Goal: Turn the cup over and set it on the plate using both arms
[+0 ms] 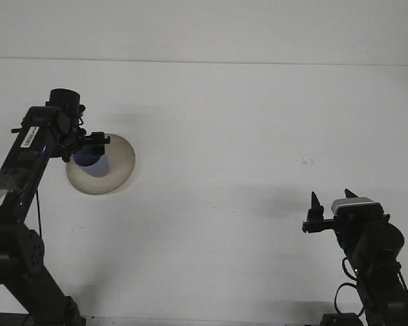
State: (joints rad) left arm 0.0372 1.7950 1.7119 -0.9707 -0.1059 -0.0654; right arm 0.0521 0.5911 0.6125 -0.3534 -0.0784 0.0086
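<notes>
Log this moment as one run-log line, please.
left hand: over plate, at cup | cup: on plate | right hand: open, idle near right edge, holding nothing | phase: cup placement

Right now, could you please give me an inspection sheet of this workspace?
Surface: white table, bare apart from the plate.
Job's things: beige plate at left; bluish cup on it, mouth toward the camera.
Clutter: nothing seen.
End effectors: left end effector open around the cup; right end effector open, empty, low at right.
Cables: black cable along the left arm; another at the right arm's base.
Surroundings: pale wall behind.
</notes>
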